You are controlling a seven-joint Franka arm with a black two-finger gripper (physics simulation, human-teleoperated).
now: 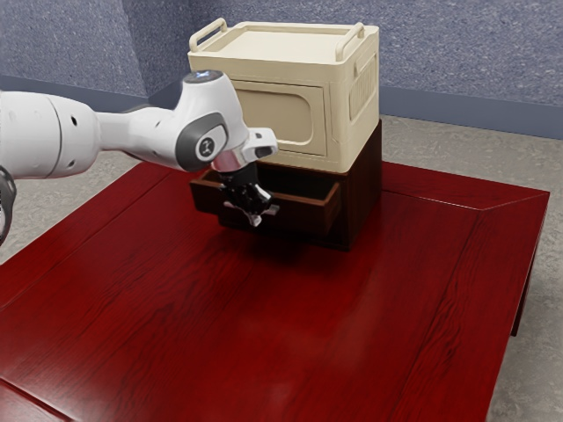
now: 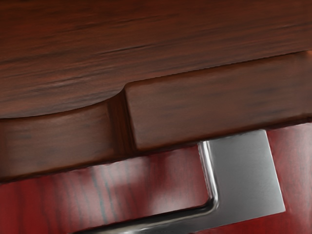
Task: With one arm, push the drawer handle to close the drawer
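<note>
Since the drawer (image 1: 299,212) juts toward my seven o'clock, the end effector (image 1: 257,211) crowds its handle (image 2: 248,180), presumably to push. Clenched or released, I can't tell.

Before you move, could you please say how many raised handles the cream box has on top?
2: one handle at the end toward the exterior view's left, another handle toward its right.

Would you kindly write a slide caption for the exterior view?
Black gripper at the metal handle of an open drawer; cream box atop the cabinet.
</note>
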